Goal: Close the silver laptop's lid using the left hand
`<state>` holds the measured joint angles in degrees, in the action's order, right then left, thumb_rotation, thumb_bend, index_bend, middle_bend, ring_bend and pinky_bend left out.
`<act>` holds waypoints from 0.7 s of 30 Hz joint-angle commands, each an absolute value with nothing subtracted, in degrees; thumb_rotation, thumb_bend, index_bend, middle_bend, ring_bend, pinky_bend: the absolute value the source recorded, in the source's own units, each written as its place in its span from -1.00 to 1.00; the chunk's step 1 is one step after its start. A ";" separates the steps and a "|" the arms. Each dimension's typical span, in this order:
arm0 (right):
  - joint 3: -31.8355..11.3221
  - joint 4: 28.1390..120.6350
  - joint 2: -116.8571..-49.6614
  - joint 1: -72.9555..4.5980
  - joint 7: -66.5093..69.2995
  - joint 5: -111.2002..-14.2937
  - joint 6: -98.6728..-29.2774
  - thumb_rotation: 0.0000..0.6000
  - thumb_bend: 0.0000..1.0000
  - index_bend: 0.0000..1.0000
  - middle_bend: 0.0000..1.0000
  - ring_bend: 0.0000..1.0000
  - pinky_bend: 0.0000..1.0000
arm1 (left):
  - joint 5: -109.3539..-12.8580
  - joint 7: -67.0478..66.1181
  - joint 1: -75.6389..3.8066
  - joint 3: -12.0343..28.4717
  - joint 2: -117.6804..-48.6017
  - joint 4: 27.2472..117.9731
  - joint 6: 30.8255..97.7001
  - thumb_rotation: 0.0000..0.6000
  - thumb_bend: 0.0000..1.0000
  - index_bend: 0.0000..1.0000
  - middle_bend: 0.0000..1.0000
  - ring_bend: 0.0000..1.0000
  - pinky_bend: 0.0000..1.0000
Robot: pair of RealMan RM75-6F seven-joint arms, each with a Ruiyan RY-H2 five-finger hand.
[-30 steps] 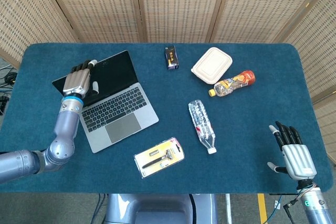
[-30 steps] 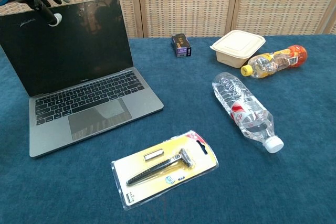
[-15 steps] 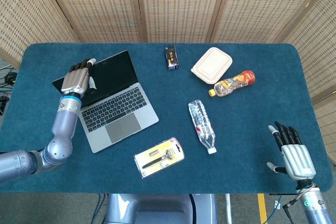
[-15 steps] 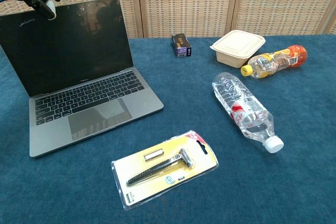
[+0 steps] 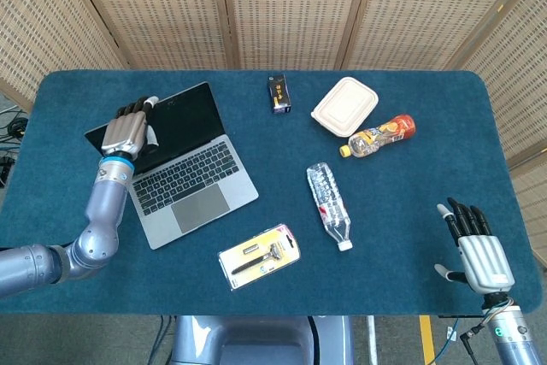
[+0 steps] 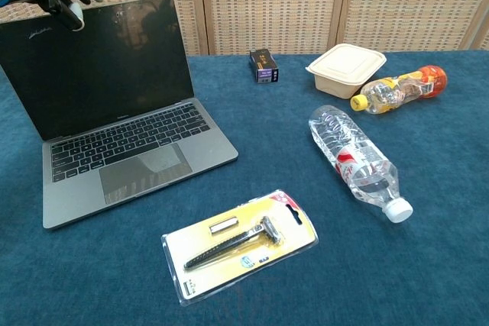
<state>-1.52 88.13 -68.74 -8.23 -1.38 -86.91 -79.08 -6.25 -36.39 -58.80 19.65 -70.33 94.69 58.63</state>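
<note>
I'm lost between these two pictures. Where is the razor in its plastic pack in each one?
Head view: the razor pack lies near the table's front edge, below the laptop and left of the clear water bottle.
Chest view: the razor pack lies at bottom centre, close to the camera.
Shared landmark: the clear water bottle, lying to the pack's right in both.

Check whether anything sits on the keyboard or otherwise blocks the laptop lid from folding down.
Nothing visible blocks it. The silver laptop has a bare keyboard and trackpad, and the left hand is already at the lid's top edge. The razor pack lies on the table in front of the laptop, outside the lid's path.
</note>
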 commanded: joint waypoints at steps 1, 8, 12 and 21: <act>-1.51 88.11 -68.77 -8.22 -1.42 -86.94 -79.13 1.00 -1.00 -1.00 -1.00 -1.00 -1.00 | -6.45 -36.20 -58.72 19.52 -70.09 94.92 58.85 1.00 0.80 -0.87 -0.83 -1.00 -1.00; -1.60 88.05 -68.82 -8.15 -1.41 -86.95 -79.41 1.00 -1.00 -1.00 -1.00 -1.00 -1.00 | -6.68 -36.28 -58.84 18.71 -70.27 94.85 58.84 1.00 0.83 -0.69 -0.53 -1.00 -1.00; -1.61 87.98 -68.85 -8.14 -1.35 -86.96 -79.45 1.00 -1.00 -1.00 -1.00 -1.00 -1.00 | -6.71 -36.23 -58.92 18.50 -70.41 94.71 58.77 1.00 0.85 -0.63 -0.48 -1.00 -1.00; -1.54 87.91 -68.93 -8.16 -1.36 -87.13 -79.51 1.00 -1.00 -1.00 -1.00 -1.00 -1.00 | -7.27 -35.68 -58.93 18.45 -69.90 95.58 58.84 1.00 0.87 -0.60 -0.45 -1.00 -1.00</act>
